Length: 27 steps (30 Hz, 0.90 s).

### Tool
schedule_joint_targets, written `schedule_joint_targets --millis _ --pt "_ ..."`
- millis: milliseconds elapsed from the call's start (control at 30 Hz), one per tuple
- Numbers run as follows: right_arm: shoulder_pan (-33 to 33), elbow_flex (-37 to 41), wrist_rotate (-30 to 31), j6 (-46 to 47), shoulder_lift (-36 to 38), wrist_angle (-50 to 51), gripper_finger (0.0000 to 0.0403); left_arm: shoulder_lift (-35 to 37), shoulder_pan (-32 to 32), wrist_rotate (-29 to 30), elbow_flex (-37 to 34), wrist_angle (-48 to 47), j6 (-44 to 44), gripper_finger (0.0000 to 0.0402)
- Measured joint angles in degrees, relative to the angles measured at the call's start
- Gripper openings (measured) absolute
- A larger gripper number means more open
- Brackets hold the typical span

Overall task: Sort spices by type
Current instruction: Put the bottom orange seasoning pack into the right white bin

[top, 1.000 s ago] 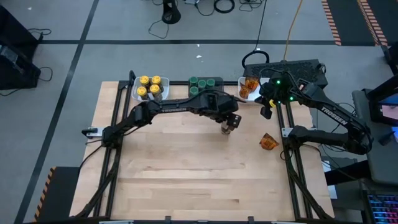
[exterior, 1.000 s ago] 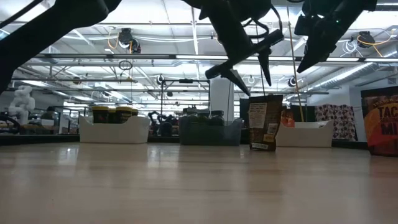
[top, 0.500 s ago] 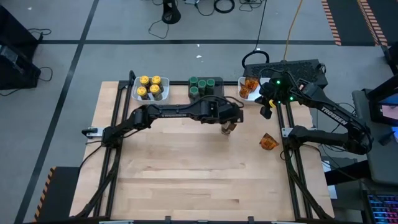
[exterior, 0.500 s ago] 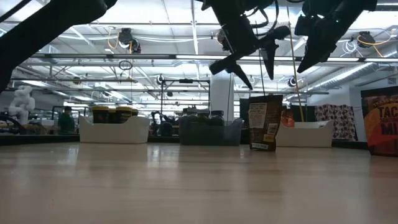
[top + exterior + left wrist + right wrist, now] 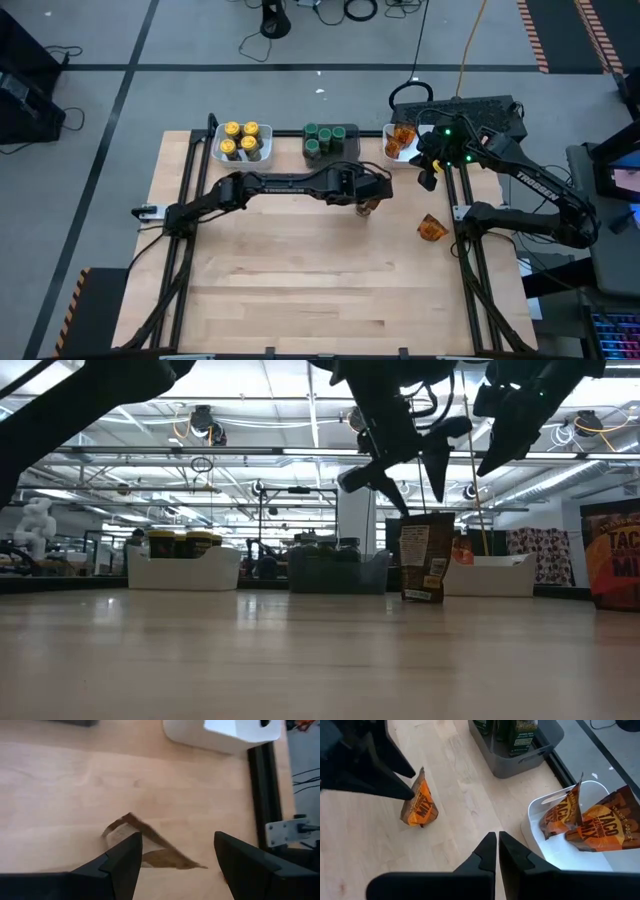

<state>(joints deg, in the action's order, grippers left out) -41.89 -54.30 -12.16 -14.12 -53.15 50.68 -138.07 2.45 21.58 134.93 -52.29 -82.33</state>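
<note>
The left end effector [image 5: 366,203] is held over the middle of the pale wooden bench [image 5: 300,280], its fingers spread apart and empty, directly above an upright orange-brown crinkly seasoning packet [image 5: 419,801]. A second such packet [image 5: 432,227] lies near the bench's right edge. The right end effector [image 5: 428,180] is poised beside the white rectangular bin [image 5: 570,857] holding apparently two packets, its fingers pressed together with nothing gripped. Yellow-lidded jars [image 5: 241,139] and green-lidded jars [image 5: 324,138] are kept in separate bins.

Three bins [image 5: 245,157] along wooden table [image 5: 300,280] far edge.
</note>
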Motion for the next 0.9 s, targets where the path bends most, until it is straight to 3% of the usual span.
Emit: schedule_joint_targets --millis 900 --pt "0.0 0.0 0.0 0.1 0.0 0.2 0.0 -2.4 -0.1 -7.9 0.0 -4.4 0.9 0.025"
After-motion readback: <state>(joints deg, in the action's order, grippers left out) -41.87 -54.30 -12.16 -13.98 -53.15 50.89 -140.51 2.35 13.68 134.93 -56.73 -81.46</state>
